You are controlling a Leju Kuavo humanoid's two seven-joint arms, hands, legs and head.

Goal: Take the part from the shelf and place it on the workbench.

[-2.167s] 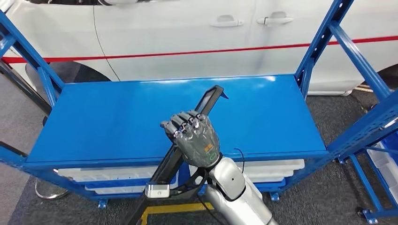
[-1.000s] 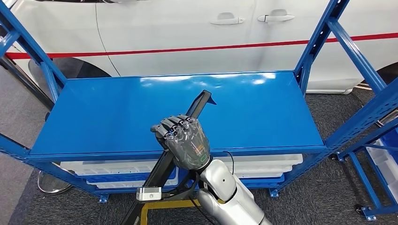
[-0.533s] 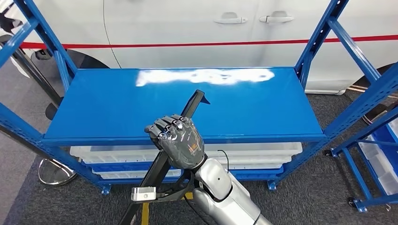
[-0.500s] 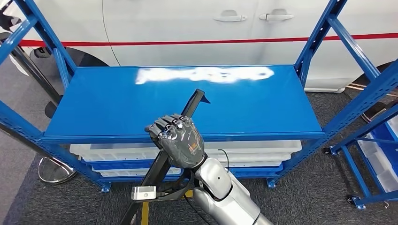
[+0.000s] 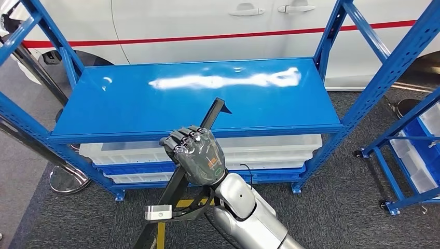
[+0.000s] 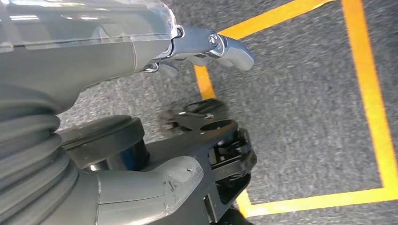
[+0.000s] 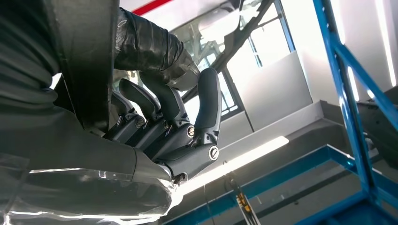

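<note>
Item: long black part (image 5: pixel 207 124), centre frame, gripped in my right hand (image 5: pixel 196 155); left hand (image 6: pixel 211 44) state indeterminate; risk: tip striking blue shelf (image 5: pixel 129 104) while I turn.

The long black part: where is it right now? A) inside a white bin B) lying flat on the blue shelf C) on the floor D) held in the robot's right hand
D: the right hand has its fingers wrapped around the long black part, which slants up in front of the blue shelf rather than lying on it.
</note>
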